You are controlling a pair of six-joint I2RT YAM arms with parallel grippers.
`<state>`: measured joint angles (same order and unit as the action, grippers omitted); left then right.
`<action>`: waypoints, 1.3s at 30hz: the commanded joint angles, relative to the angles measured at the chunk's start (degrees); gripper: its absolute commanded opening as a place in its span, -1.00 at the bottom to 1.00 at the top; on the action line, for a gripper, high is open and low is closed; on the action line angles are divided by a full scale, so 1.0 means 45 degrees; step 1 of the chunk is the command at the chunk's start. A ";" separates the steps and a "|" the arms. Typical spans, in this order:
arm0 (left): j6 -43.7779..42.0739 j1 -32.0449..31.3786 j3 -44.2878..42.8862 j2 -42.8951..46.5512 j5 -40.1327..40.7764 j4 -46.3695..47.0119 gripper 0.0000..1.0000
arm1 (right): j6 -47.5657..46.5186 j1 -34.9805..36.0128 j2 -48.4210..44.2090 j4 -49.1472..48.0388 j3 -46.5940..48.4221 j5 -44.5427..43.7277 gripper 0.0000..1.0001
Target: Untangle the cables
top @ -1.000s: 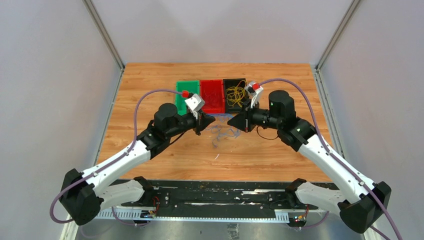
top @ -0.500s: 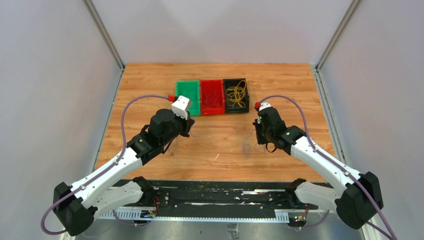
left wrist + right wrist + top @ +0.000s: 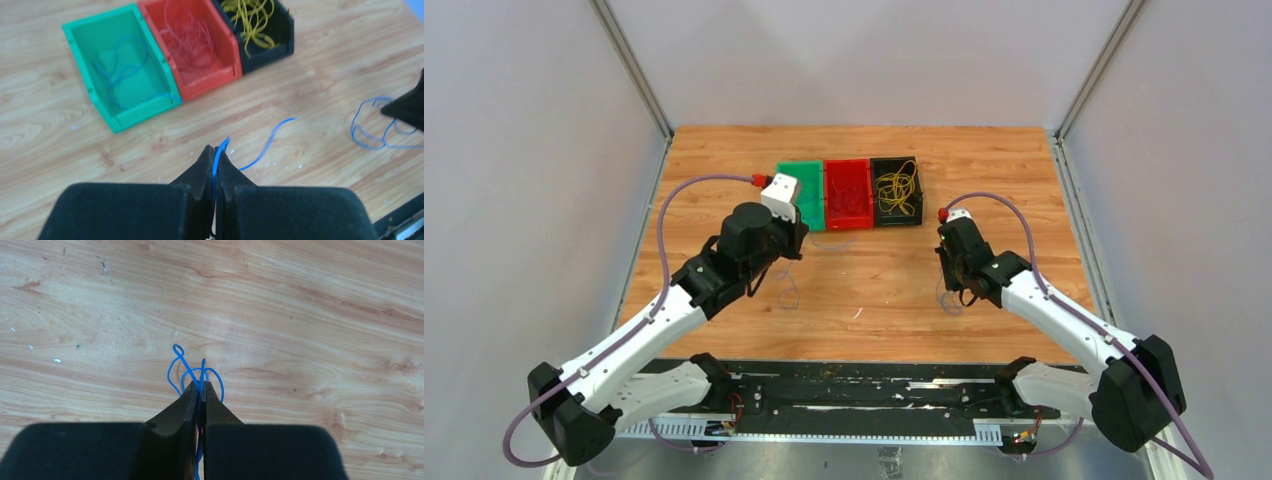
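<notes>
**Both grippers pinched shut on blue cable, now drawn apart**

The left gripper (image 3: 216, 152) is closed tight on a single blue cable (image 3: 265, 145), which trails ahead and to its right over the table (image 3: 325, 65); beyond its tips sit the green bin (image 3: 147, 110), red bin (image 3: 212, 82) and black bin (image 3: 267, 55); the right gripper (image 3: 199, 386) is clamped on a blue bundle (image 3: 175, 367) looping out just past its tips; a second ago both grippers met over one blue tangle near the bins; now they stand well apart

Wooden table (image 3: 724, 160), plain grey walls (image 3: 854, 60), metal corner posts (image 3: 631, 68), even light
</notes>
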<state>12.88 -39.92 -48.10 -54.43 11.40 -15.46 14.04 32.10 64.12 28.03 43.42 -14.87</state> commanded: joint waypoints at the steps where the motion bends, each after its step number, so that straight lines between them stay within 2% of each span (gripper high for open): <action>1: 0.0108 0.0024 -0.1614 -0.0564 0.0999 0.0115 -1.00 | -0.0202 -0.0182 -0.0267 -0.0037 -0.0332 -0.0065 -0.99; 5: -0.0267 0.0067 -0.3349 -0.1850 0.4171 -0.0555 -1.00 | -0.0366 -0.0182 -0.0648 -0.0384 -0.0697 0.0284 -0.99; 8: -0.0535 0.0446 -0.4898 -0.3321 0.5375 -0.1090 -1.00 | -0.0480 -0.0181 -0.0930 -0.0519 -0.0824 0.0370 -0.99; 17: -0.0137 0.2383 -0.9141 -0.7294 0.5363 -0.1279 -1.00 | -0.0863 -0.0213 -0.1127 -0.0625 -0.0862 0.0252 -0.99; 25: -0.0710 0.3008 -1.1341 -1.0050 0.5701 -0.0685 -1.00 | -0.1096 -0.0234 -0.0451 -0.0890 -0.0634 0.0083 -1.00; 30: -0.0368 0.3268 -1.2944 -1.1607 0.5444 -0.1405 -1.00 | -0.1297 -0.0340 0.0281 -0.0997 -0.0332 -0.0013 -1.00; 39: 0.0541 0.3686 -1.2887 -1.2737 0.5039 -0.1490 -1.00 | -0.1578 -0.0833 0.0844 -0.1283 -0.0181 0.0219 -1.00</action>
<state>12.36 -24.69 -105.78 -109.71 34.50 -21.30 8.29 30.02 67.24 22.85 40.69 -13.56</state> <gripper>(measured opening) 0.009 0.056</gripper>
